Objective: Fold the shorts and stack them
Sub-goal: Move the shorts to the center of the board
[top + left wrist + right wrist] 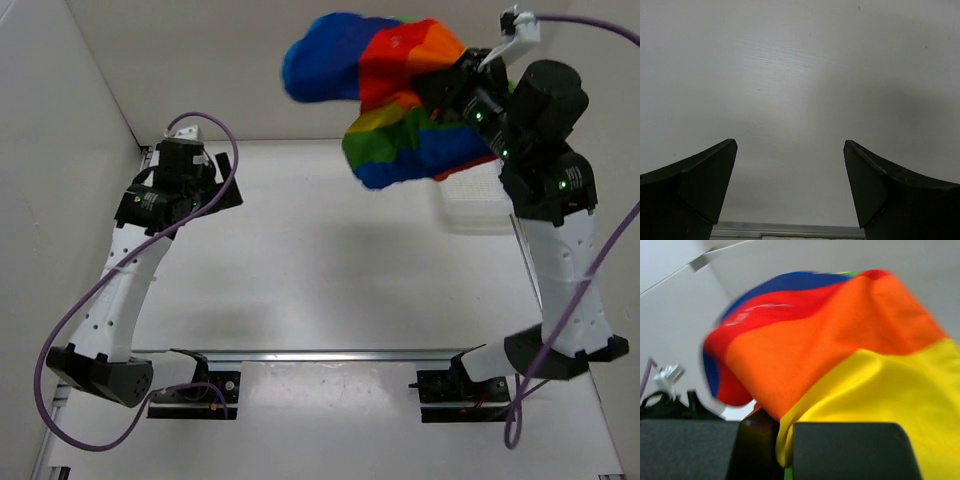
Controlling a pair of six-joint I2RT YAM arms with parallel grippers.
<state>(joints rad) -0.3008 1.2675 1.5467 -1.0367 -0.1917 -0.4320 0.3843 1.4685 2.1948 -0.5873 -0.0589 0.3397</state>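
A: So, how far along can the task be judged?

B: Barely begun, it would seem. The shorts (390, 95) are held bunched in the air above the far right of the worktop (320, 270). No fold is seen in them, and no stack is seen anywhere.

A: By which gripper are they held?

B: By the right gripper (455, 92). Its jaws are pressed together on an edge of the cloth. In the right wrist view, orange and yellow fabric is pinched between the two fingers and billows up and away from them.

A: How are the shorts placed relative to it?

B: In the top view they are spread out to its left. The blue lobe is farthest off, and a green and blue bunch hangs lower, near the basket (475, 205). No part is seen touching the worktop.

A: And the left gripper (215, 175)?

B: It is spread wide and nothing is held in it. Only a plain white surface is seen between its fingers. It is well apart from the shorts.

A: What is left, then?

B: Everything, by this judgement: the shorts are yet to be laid flat, folded and stacked.
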